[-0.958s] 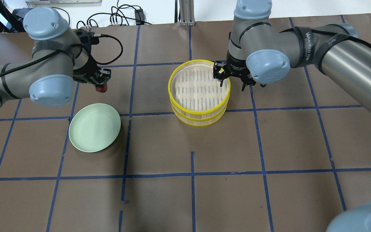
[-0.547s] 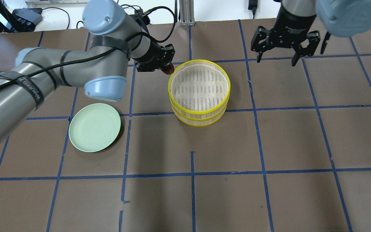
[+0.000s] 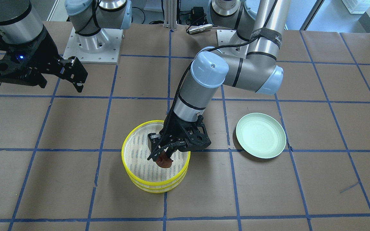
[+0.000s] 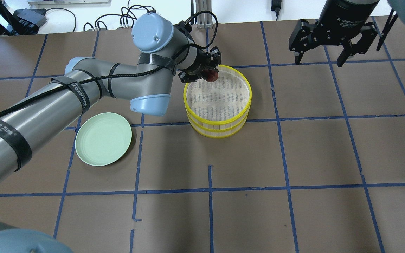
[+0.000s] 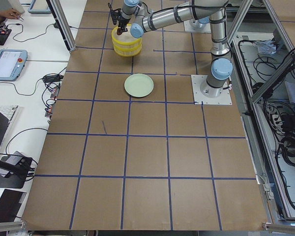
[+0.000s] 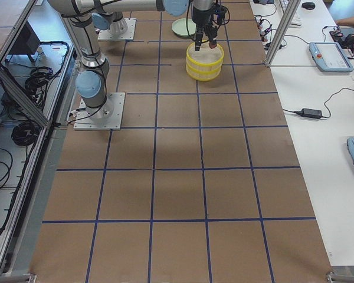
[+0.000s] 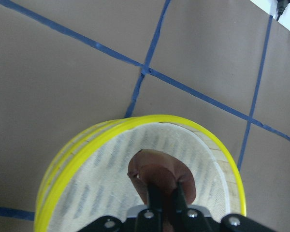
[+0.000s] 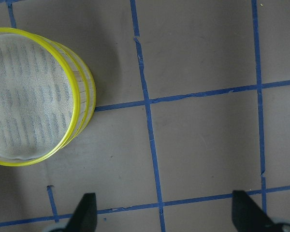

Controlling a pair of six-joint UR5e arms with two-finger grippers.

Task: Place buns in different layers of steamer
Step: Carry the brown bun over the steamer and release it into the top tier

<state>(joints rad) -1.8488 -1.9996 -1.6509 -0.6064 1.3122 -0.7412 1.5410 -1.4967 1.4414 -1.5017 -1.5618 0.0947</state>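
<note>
The left hand [image 4: 207, 72], clamped on the bun [image 4: 211, 74], hangs over the far-left part of the steamer [image 4: 219, 131]. The rest of its top tier [image 4: 223, 102] is open from above. The left arm [image 4: 83, 95] slants in on the steamer's left, above the desk [image 4: 294, 158] beside the plate [image 4: 103, 138]. The steamer's near and right sides are free. The right hand [image 4: 317, 63], spread wide, hangs well off to the far right.

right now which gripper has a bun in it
The left gripper, shut on the reddish-brown bun over the steamer; the right gripper hangs open and empty.
</note>
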